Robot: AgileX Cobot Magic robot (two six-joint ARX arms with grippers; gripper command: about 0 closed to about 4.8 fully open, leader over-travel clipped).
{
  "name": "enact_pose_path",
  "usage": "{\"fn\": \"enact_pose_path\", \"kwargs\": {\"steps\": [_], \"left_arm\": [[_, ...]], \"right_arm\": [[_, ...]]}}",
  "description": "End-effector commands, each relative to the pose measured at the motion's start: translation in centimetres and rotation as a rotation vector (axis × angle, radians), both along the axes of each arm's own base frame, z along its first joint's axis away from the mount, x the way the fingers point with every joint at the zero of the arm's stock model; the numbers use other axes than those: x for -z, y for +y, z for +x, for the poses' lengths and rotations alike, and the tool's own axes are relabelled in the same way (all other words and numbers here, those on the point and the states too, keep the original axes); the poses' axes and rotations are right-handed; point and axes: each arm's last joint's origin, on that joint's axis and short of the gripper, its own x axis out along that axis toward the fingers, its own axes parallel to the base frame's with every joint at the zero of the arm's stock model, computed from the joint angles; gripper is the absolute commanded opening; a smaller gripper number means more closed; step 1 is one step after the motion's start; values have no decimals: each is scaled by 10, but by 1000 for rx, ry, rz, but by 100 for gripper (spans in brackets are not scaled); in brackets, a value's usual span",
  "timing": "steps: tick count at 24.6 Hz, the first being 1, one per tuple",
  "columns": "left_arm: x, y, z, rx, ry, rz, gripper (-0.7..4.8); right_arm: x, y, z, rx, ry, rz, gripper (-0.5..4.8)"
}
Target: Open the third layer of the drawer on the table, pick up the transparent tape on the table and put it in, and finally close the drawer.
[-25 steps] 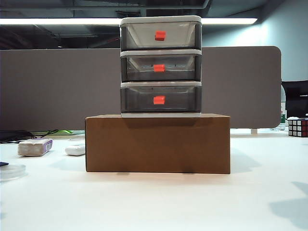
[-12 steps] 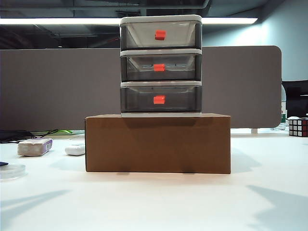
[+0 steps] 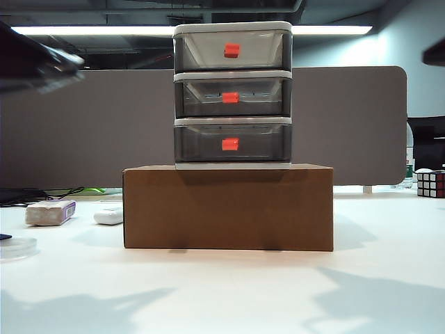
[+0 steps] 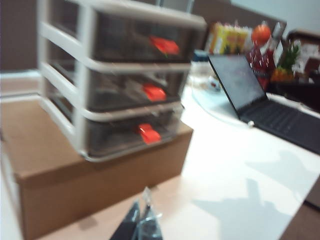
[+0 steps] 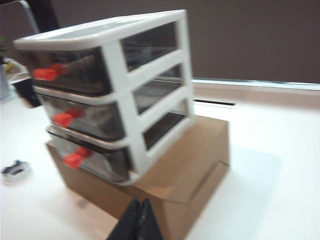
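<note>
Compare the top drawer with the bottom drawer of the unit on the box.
The top drawer looks paler and clearer; the bottom drawer is a darker smoky grey. The top drawer sits directly under the unit's lid, while the bottom drawer sits just above the cardboard box. Both are fully shut, and both carry a small red-orange handle at the front centre.

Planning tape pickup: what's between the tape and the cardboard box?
Exterior view: only bare table between the transparent tape and the cardboard box; block and oval sit farther back.
</note>
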Motion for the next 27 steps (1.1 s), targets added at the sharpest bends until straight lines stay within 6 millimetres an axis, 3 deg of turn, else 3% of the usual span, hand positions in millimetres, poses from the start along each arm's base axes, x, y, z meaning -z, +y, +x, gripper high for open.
{"fn": "enact_pose_path", "kwargs": {"steps": [1,4,8,14,21,23,24,27], "left_arm": [[-7,-11,-4,-14,-49,-62,-6],[-9,-18,-6,1,-57,-85,-5],[-6,-25,2,-111,33,-109,-5],[-10,-70,23,-168,71,16,0],[3,-113,24,-319,54,33,3],[14,-135,28,-306,50,9,135],[18,-142,30,-307,49,8,163],[28,-156,35,-310,53,37,166]], "right_arm": [[-11,5,5,-64,3,7,-5],[-18,10,9,-163,26,1,-5],[-24,15,18,-225,31,-13,-5],[-46,26,43,-247,101,-29,-5],[-70,42,71,-305,153,-100,-5],[-74,54,81,-344,169,-147,-5],[-74,55,84,-346,172,-154,-5],[-73,58,88,-357,183,-159,-5]]}}
